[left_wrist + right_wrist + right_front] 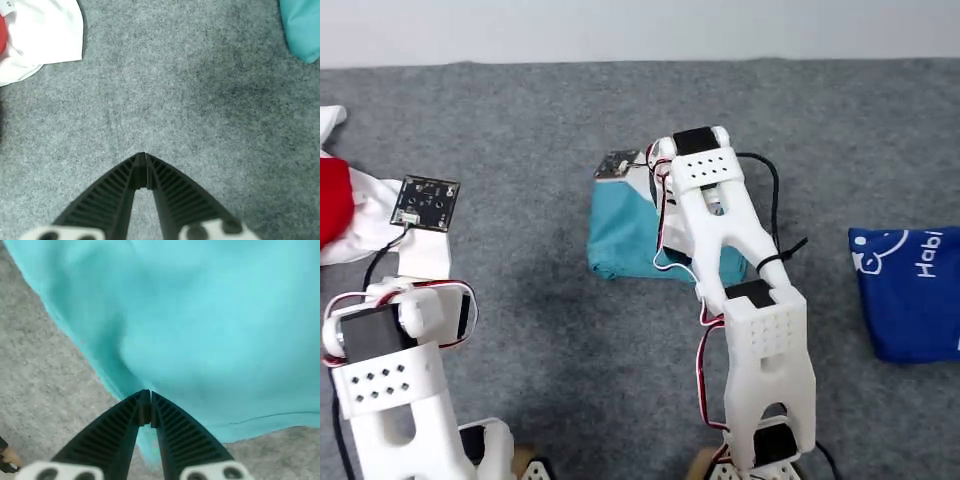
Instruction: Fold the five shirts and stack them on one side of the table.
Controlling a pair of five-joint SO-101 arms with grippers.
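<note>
**Friend:** Where is the shirt?

**Me:** The teal shirt (pixel 620 240) lies in the middle of the table. It is partly under my right arm (pixel 730 260), which stretches out over it from the near side.

**Friend:** What is your claw doing?

**Me:** My right claw (pixel 145 412) is closed. Its two tips meet right at the edge of the teal shirt. Teal cloth shows above them and to their right, and grey mat to their left. I cannot tell if any cloth is pinched between them.

**Friend:** And the other claw?

**Me:** My left claw (pixel 145 170) is closed too, and it has nothing in it. It hangs over the bare grey mat (pixel 520 130), on the near left.

**Friend:** Are there more shirts?

**Me:** Yes. A blue shirt (pixel 910 295) with white print lies flat at the right edge of the table, well apart from the teal one. At the left edge a white shirt (pixel 365 225) lies crumpled, and a red shirt (pixel 332 200) touches it. My left arm (pixel 390 380) is just on the near side of them.
</note>
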